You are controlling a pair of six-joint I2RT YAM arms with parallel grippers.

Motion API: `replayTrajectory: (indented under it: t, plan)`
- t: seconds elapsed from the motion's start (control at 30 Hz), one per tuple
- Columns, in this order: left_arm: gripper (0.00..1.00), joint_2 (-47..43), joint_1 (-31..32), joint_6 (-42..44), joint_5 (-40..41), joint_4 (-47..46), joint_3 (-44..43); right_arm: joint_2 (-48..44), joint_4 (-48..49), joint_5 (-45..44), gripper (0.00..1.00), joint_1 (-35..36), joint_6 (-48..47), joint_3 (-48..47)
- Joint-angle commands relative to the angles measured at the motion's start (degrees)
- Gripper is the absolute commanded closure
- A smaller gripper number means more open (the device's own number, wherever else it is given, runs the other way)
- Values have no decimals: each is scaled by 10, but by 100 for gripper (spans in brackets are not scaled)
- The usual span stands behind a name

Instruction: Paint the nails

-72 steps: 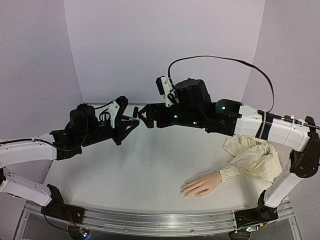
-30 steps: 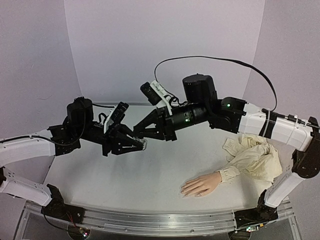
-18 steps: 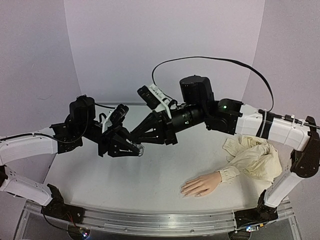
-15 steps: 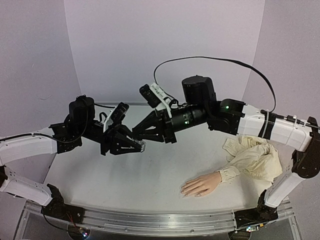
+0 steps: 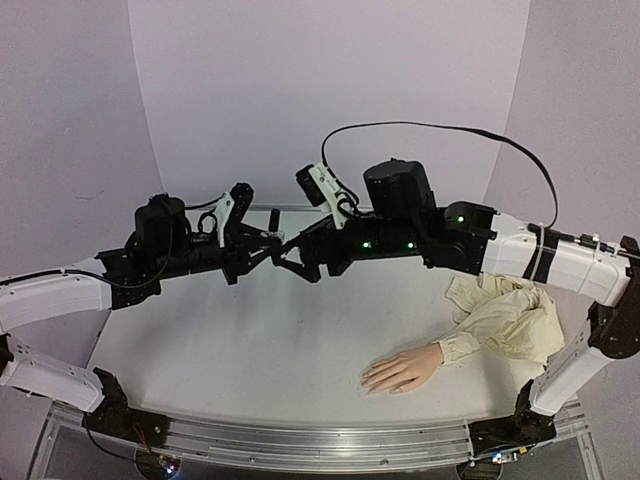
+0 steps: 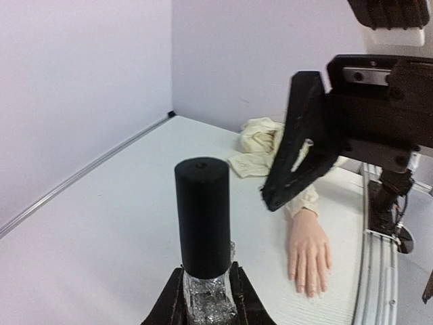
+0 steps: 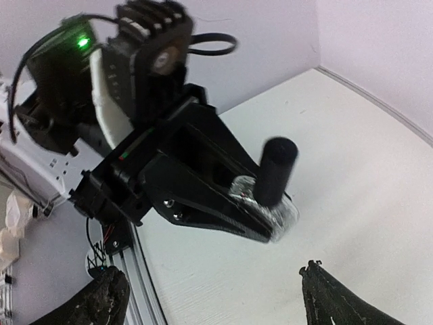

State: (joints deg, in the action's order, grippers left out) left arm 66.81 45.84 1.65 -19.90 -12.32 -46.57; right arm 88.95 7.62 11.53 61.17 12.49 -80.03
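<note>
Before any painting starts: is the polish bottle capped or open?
Capped. The black cap sits on the glittery bottle, which the left hand grips; no brush shows.

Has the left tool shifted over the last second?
Yes. The left tool, gripping the polish bottle, has moved up the top view toward the table's back edge.

The bottle (image 6: pixel 202 217) runs off the bottom edge of the left wrist view, as do the left fingers (image 6: pixel 170 308) clamping it. Beyond the bottle, a right finger (image 6: pixel 298 145) hides part of the sleeve (image 6: pixel 260 142). From above, the nails (image 5: pixel 366 383) are too small to tell.
</note>
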Motion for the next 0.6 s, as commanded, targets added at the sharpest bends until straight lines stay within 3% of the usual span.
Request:
replayTrajectory:
  t: [0.0,0.23,0.57]
  plan:
    - [100,-10,13,14,136,-27,-8,19,-12,-120,16,5,101,-64]
    - [100,2,27,11,160,-26,-12,76,-17,-175,33,7,144,-122]
    - [100,12,35,5,168,-26,-14,148,-20,-168,57,8,150,-192]
